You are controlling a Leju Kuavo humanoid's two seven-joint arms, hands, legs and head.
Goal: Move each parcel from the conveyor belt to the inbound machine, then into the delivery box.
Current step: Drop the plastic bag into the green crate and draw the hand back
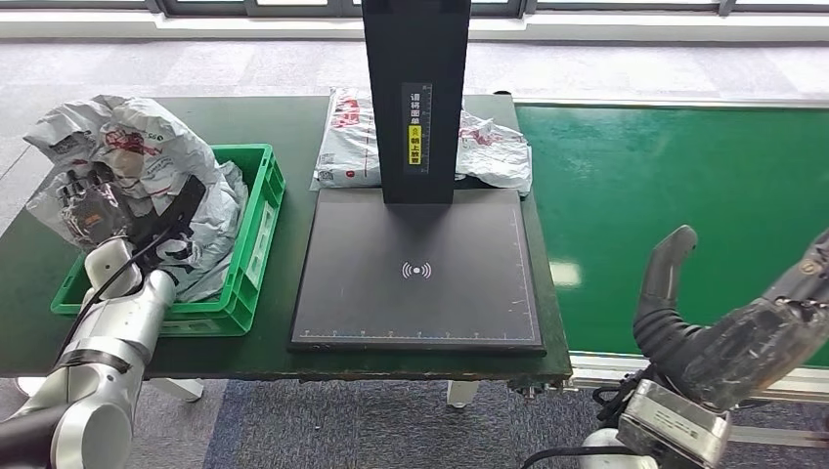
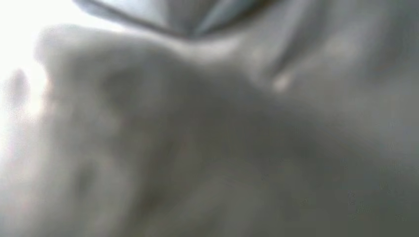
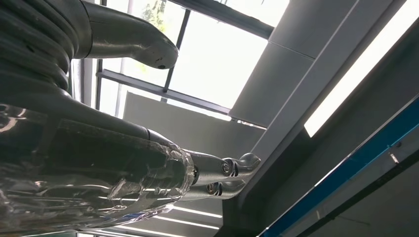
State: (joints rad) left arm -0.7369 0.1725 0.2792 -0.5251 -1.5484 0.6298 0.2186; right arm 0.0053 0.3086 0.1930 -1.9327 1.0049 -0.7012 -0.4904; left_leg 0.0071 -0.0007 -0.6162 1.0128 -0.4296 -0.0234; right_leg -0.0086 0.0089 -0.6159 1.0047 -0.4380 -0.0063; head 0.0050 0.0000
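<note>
Crumpled grey-white parcels [image 1: 147,147] fill the green delivery box [image 1: 256,220] at the left of the table. My left hand [image 1: 166,220] lies among them, dark fingers against the plastic; what it grips is hidden. In the left wrist view, blurred grey parcel plastic [image 2: 222,138] sits right against the lens. Another white parcel [image 1: 347,137] lies on the table behind the inbound machine's black post [image 1: 415,98]. The machine's scan plate [image 1: 415,322] is bare. My right hand [image 1: 743,332] hovers palm up near the green conveyor belt [image 1: 675,166], its fingers [image 3: 232,173] stretched out and holding nothing.
The dark green table [image 1: 29,293] carries the box and the machine. The belt's metal frame [image 1: 606,369] runs along its near edge in front of my right arm. Grey carpet and a window line lie beyond the table.
</note>
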